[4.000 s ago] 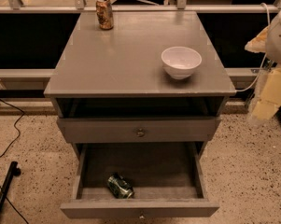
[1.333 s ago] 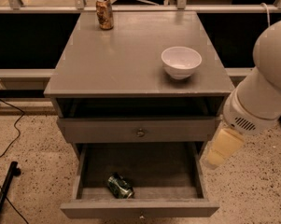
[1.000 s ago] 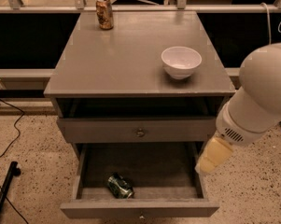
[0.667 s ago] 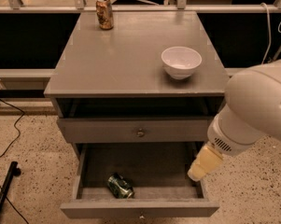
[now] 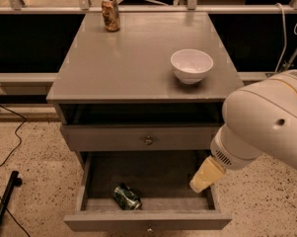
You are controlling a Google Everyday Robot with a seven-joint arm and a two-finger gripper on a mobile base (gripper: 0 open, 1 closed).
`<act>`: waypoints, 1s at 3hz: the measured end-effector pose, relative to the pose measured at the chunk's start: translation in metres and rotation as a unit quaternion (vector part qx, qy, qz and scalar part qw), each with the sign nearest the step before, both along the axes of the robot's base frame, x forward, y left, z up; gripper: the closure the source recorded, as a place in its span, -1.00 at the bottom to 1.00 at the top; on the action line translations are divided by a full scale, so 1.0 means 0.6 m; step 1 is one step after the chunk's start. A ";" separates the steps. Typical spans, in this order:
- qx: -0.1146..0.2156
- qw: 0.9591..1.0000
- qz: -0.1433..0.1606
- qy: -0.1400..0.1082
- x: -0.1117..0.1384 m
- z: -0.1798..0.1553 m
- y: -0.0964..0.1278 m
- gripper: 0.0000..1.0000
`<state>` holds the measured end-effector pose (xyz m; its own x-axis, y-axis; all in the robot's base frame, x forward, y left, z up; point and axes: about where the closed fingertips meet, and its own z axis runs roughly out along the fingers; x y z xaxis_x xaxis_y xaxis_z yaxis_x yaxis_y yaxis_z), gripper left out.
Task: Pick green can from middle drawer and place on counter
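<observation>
The green can (image 5: 127, 196) lies on its side in the open middle drawer (image 5: 148, 220), in its front left part. The drawer is pulled out at the bottom of the grey cabinet, with a dark inside and a small knob on its front. My gripper (image 5: 203, 177) shows as a cream-coloured tip below the big white arm (image 5: 264, 125). It hangs over the drawer's right side, well to the right of the can and above it, not touching it. The counter (image 5: 138, 58) is the cabinet's flat grey top.
A white bowl (image 5: 191, 65) stands on the counter's right side. A rust-brown can (image 5: 110, 14) stands at its back left corner. A closed drawer with a knob (image 5: 148, 140) sits above the open one. Black cables and a pole (image 5: 5, 201) lie on the floor at left.
My arm has swung in from the right and come down and leftward, bringing the gripper over the open drawer's right side. The can, bowl and drawer have not moved.
</observation>
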<state>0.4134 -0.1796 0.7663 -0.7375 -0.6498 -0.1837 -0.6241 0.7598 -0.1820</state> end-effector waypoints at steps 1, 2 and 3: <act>0.013 1.000 0.008 0.001 0.001 -0.002 0.004 -1.00; 0.077 0.997 0.024 0.018 -0.018 -0.068 0.028 -1.00; 0.213 0.976 0.036 -0.002 -0.010 -0.140 0.132 -1.00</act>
<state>0.4076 -0.1005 0.6820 -0.6917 -0.5644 -0.4507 -0.6785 0.7215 0.1379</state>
